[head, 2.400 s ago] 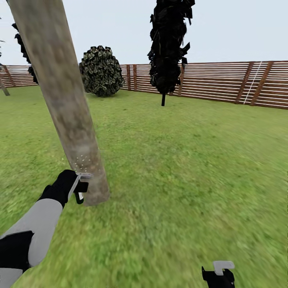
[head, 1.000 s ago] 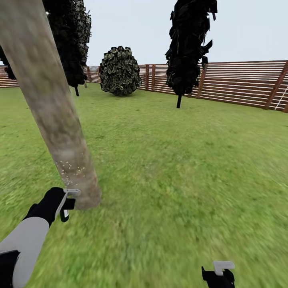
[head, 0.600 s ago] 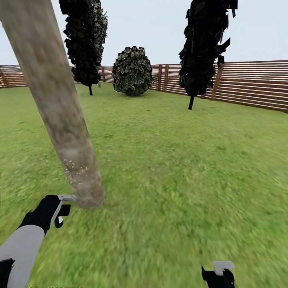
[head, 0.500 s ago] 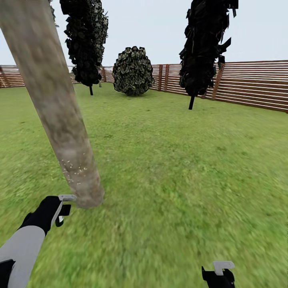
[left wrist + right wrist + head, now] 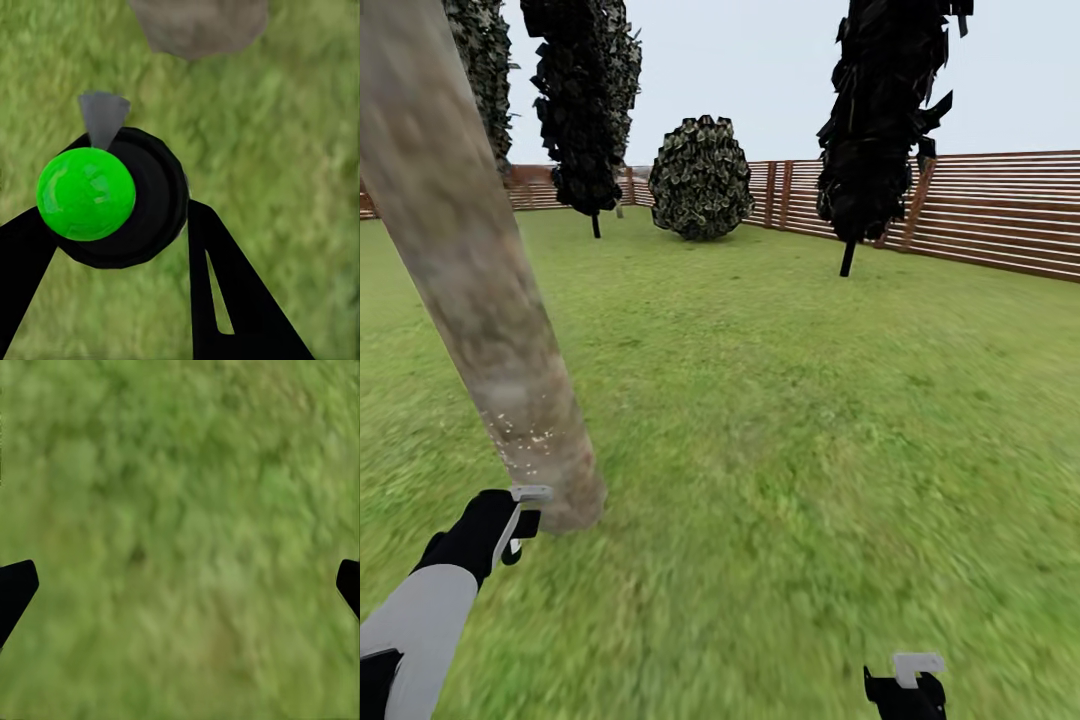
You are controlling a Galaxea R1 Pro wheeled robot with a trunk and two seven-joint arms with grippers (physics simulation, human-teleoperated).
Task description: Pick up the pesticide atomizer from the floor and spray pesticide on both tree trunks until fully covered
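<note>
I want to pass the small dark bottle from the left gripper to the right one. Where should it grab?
Probably the small dark bottle's round black body, crosswise to the left gripper's fingers, which already flank it. Come from the side opposite the grey nozzle, which faces the tan-grey tree trunk; the green round cap looks too slippery. The right gripper is open.

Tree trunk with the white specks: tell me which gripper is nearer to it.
Left. The left gripper, shut on the spray bottle, sits just beside the base of the tree trunk. The right gripper hangs open over bare grass, far off to the trunk's right.
</note>
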